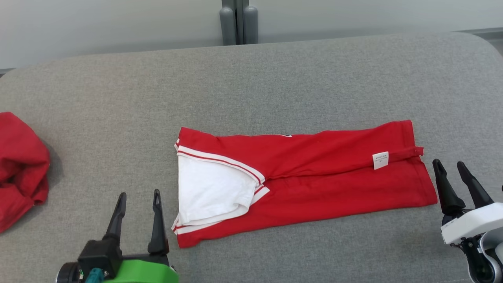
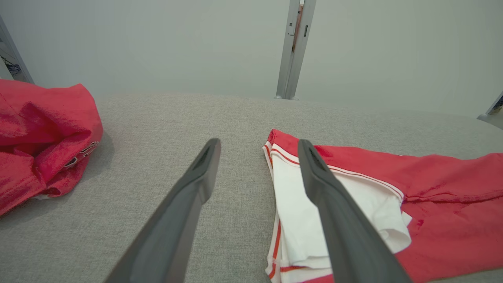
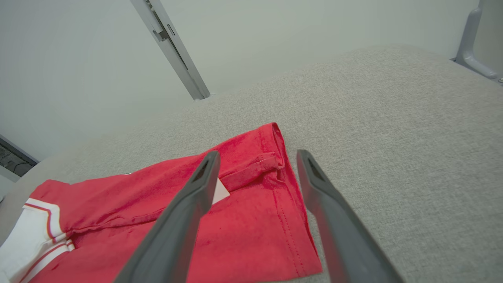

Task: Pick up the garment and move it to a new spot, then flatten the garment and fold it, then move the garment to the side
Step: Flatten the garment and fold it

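Note:
The garment (image 1: pixel 314 173) is a red shirt with white sleeves and red-striped trim, folded into a long flat band across the grey table (image 1: pixel 275 78). A small white label shows near its right end. My left gripper (image 1: pixel 139 194) stands open just off the garment's left end, holding nothing. In the left wrist view the garment (image 2: pixel 432 196) lies under and right of my left gripper (image 2: pixel 259 145). My right gripper (image 1: pixel 448 165) is open just off the garment's right edge. In the right wrist view my right gripper (image 3: pixel 257 155) hovers over the hem of the garment (image 3: pixel 243 224).
A second red garment (image 1: pixel 19 169) lies crumpled at the table's left edge, seen too as a red heap (image 2: pixel 43 137) in the left wrist view. A grey post (image 1: pixel 238 21) stands behind the table's far edge against a pale wall.

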